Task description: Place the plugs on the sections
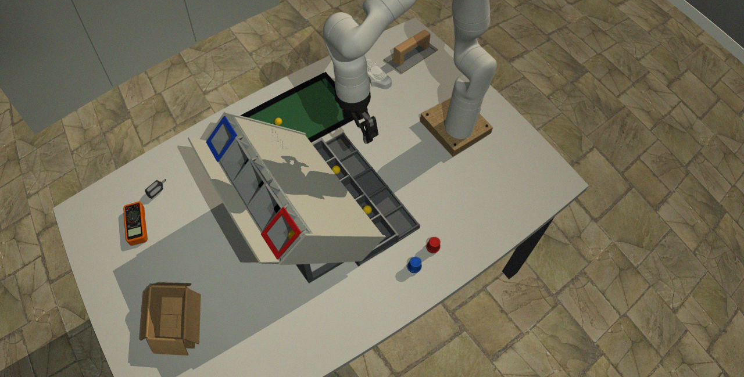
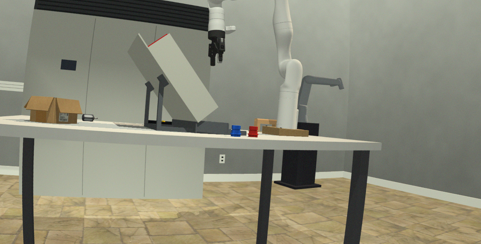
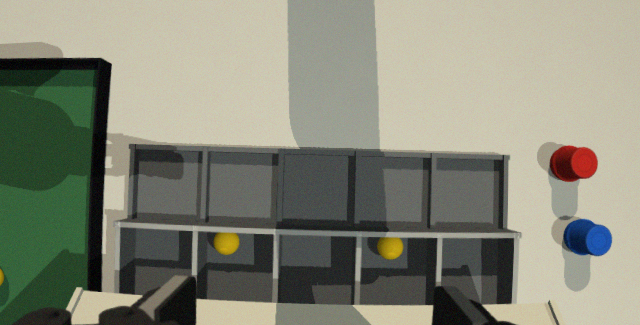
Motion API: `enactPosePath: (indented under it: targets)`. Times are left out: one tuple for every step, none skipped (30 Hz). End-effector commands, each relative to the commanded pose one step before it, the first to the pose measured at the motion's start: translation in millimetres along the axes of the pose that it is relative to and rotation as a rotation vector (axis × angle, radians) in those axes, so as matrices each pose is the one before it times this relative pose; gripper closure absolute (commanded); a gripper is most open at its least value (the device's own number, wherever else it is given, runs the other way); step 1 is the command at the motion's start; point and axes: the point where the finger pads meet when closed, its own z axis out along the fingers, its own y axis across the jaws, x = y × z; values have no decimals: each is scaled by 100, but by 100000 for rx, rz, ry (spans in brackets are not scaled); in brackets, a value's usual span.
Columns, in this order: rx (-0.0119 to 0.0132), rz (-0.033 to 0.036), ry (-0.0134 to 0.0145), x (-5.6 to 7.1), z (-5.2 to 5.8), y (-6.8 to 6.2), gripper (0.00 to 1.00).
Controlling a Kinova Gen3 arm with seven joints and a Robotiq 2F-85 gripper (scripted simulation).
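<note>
red plug: stepped, round, narrower at the top, upright on the table, near the near end of the sectioned bin. blue plug: same shape, upright just beside it, the two apart. neither is on a section front.

bin: two rows of five; in the row by the cover, one yellow marble in the second section from the green tray, another yellow marble in the fourth. a marble also shows in the green tray.

tilted cream cover overhangs part of the marble row, hiding the pipes. red band and blue band frame the funnels at its upper edge; something yellow shows inside the red one.

tool: fully open, holding nothing, raised above the table.
</note>
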Motion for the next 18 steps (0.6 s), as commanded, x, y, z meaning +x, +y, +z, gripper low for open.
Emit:
enactPosePath:
  targets:
    - [-153,548,-972,71,-168,342,0]
    - [0,0,0,0,0,0,0]
    - [0,0,0,0,0,0,0]
    - [0,0,0,0,0,0,0]
    - [0,0,0,0,0,0,0]
    - [0,0,0,0,0,0,0]
    - [0,0,0,0,0,0,0]
    - [0,0,0,0,0,0,0]
    - [0,0,0,0,0,0,0]
    - [0,0,0,0,0,0,0]
    - [1752,-1939,-5584,9,24,28,0]
    - [0,0,0,0,0,0,0]
    - [0,0,0,0,0,0,0]
    - [0,0,0,0,0,0,0]
    - [0,0,0,0,0,0,0]
    - [0,0,0,0,0,0,0]
    - [0,0,0,0,0,0,0]
    - [0,0,0,0,0,0,0]
